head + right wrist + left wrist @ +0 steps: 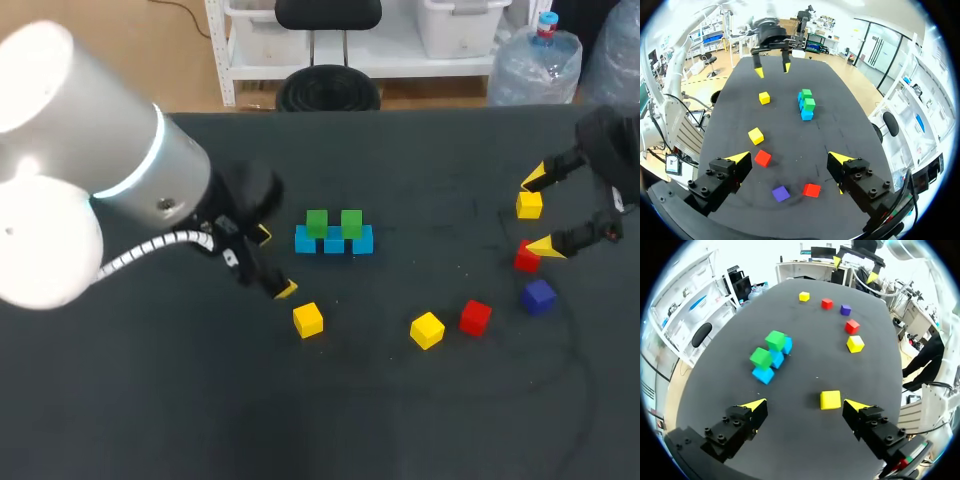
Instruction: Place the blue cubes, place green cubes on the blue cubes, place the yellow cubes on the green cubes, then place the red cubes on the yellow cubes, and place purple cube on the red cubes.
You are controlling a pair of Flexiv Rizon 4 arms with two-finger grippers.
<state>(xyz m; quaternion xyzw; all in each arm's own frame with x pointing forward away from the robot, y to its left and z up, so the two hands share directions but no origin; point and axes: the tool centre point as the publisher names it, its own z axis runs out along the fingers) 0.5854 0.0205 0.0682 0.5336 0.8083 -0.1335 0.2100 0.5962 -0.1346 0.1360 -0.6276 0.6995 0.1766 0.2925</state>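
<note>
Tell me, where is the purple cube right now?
In the head view the purple cube lies on the table's right side, just below a red cube and right of another red cube.

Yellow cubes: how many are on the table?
3 yellow cubes: one just ahead of the left gripper, one beside a red cube, one near the right gripper. None looks hidden.

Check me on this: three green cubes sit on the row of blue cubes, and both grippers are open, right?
Not quite. Only two green cubes sit on the row of blue cubes, as the head view shows. The left gripper and the right gripper are indeed both open.
</note>
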